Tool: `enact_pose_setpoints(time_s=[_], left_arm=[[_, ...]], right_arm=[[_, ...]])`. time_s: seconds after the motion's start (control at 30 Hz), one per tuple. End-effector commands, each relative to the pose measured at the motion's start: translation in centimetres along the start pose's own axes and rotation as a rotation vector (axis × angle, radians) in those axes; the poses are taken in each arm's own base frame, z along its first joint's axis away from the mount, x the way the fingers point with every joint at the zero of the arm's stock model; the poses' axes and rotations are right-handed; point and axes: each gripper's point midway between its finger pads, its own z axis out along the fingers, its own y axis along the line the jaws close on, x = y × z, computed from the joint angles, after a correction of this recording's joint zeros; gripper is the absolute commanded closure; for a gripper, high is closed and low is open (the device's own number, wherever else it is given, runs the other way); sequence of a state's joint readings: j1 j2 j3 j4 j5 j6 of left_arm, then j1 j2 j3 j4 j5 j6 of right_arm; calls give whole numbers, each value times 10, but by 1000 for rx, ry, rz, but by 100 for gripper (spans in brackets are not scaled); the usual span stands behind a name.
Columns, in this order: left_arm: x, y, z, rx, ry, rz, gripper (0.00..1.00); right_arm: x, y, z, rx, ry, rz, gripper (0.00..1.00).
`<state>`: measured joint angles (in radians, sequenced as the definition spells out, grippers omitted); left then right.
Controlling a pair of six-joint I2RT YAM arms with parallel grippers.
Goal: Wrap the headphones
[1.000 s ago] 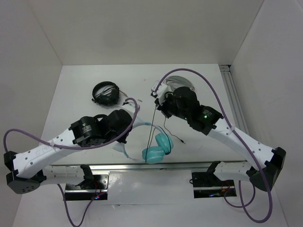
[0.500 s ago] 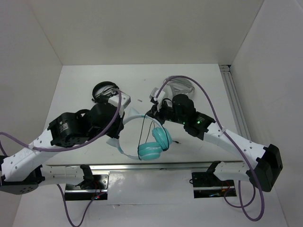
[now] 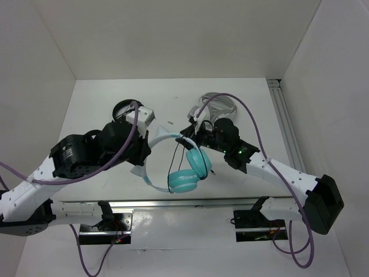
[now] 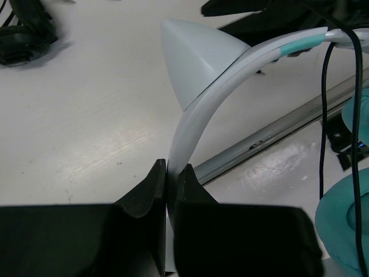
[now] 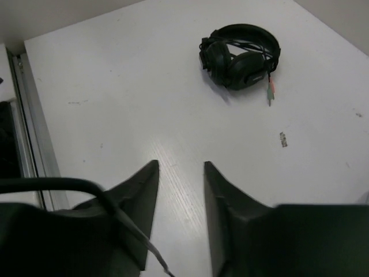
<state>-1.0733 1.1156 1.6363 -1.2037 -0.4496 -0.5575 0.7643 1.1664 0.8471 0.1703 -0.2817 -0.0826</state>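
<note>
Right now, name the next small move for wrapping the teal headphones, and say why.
Probably bring the right gripper onto the black cable and close: it stands open and empty, the cable is looped around the headband and ear cups, and the left gripper clamps the headband.

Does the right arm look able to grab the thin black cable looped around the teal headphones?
Probably yes. The right fingers stand open right beside the cable, which is looped over the headband and around the ear cups, and nothing sits between them. The left fingers hold the headphones up.
</note>
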Motion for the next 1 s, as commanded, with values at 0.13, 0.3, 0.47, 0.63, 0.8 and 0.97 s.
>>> enact_pose_setpoints(time_s=[0.13, 0.3, 0.47, 0.63, 0.8, 0.97], left_arm=[[-50, -31, -32, 202, -195, -191, 100], [-70, -3, -45, 77, -294, -378, 100], [-81, 24, -54, -37, -383, -522, 100], [-98, 28, -65, -49, -429, -589, 100], [-107, 32, -61, -104, -427, -617, 100], [-102, 42, -49, -134, -403, -620, 100]], right_arm=[[14, 15, 29, -129, -89, 123, 40], [57, 26, 51, -199, -94, 244, 40], [95, 41, 66, -259, -62, 311, 44], [144, 49, 87, -266, -3, 390, 55], [162, 42, 101, -237, 8, 398, 96], [156, 36, 92, -186, -28, 399, 99]])
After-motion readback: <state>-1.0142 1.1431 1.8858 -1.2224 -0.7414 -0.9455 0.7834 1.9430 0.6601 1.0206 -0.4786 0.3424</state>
